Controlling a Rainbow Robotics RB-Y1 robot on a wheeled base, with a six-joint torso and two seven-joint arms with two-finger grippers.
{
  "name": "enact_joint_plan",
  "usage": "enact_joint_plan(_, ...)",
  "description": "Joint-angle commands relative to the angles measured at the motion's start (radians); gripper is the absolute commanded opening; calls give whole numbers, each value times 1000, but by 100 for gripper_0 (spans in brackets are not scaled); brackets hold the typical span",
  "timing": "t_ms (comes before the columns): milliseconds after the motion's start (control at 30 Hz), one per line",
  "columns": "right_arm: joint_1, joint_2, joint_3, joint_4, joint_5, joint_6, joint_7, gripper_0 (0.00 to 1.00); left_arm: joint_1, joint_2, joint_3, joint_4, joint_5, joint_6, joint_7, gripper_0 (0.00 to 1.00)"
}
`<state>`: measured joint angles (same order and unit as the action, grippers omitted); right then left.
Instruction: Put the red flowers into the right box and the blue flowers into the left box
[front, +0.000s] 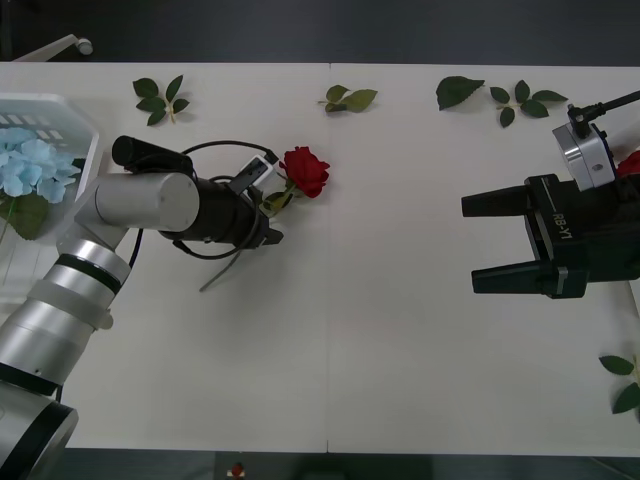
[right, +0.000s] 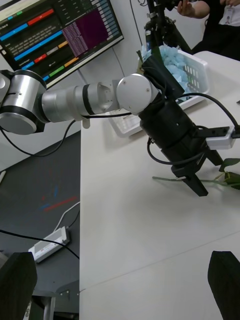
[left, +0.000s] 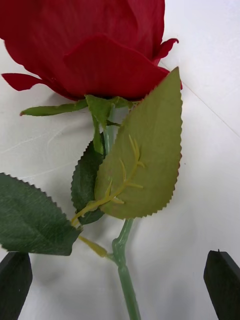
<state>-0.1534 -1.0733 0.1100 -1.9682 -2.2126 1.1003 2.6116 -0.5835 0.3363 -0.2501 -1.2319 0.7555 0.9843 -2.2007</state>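
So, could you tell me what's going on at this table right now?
The robot is sorting artificial flowers. Its left gripper is at a red rose lying mid-table, fingers open on either side of the stem, nothing grasped yet. Blue flowers already sit in the white left box at the table's left edge. The right gripper hovers open over the table's right side, holding nothing. Loose leaf sprigs lie along the far edge.
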Motion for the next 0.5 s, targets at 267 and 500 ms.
enact_joint_plan(267,-11,-11,-10,-11,-16,6,28,100,-101,-42,-11,103,-24,-95,90,100)
enact_joint_plan(500,-11,-11,-10,-11,-16,6,28,100,-101,-42,-47,107,-38,-141,110,62)
